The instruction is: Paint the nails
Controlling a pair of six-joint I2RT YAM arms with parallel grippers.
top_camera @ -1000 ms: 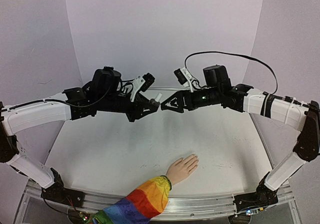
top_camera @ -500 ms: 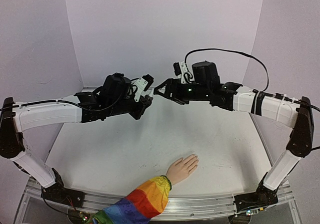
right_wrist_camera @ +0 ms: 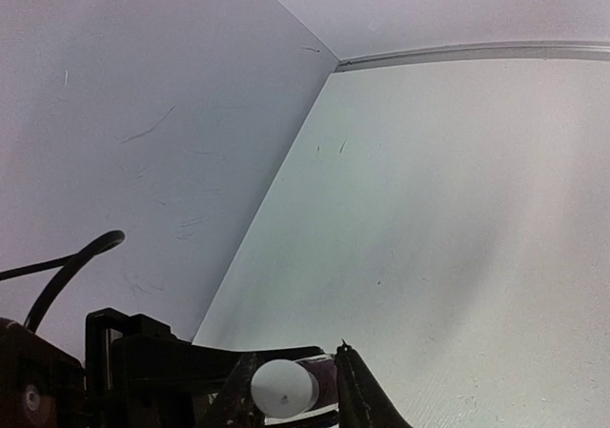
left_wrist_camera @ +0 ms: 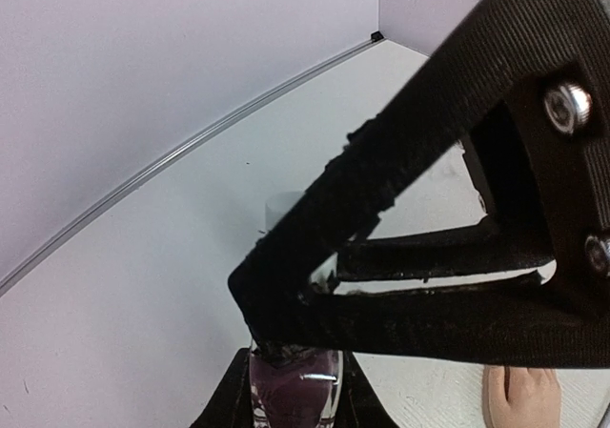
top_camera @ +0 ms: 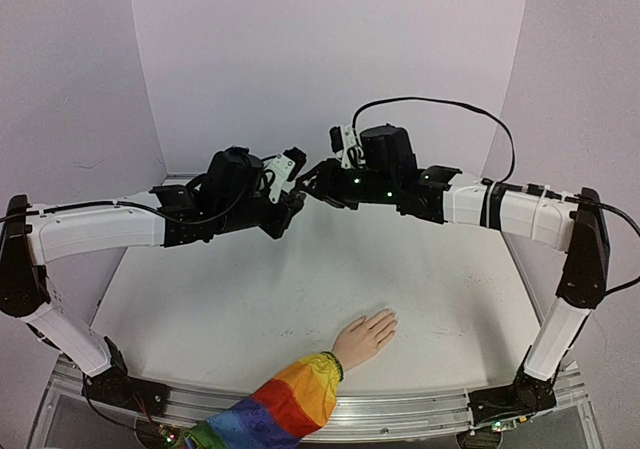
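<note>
Pale peach, the mannequin hand (top_camera: 366,336) is laid flat by the near edge of the table (top_camera: 220,299), its long axis slanted, fingers pointed far-right; the nails cannot be made out. A polish bottle (left_wrist_camera: 291,390) is clamped by the left gripper (top_camera: 296,201). Its white cap (right_wrist_camera: 284,387) is straddled by the right gripper (top_camera: 311,178), whose grip cannot be judged.

desk (top_camera: 250,299): white, lightly scuffed | lower centre: mannequin hand (top_camera: 366,335) lying flat | rainbow sleeve (top_camera: 290,401) crossing near edge

Nails (top_camera: 388,318) too small to discern on flat mannequin hand (top_camera: 364,338).
</note>
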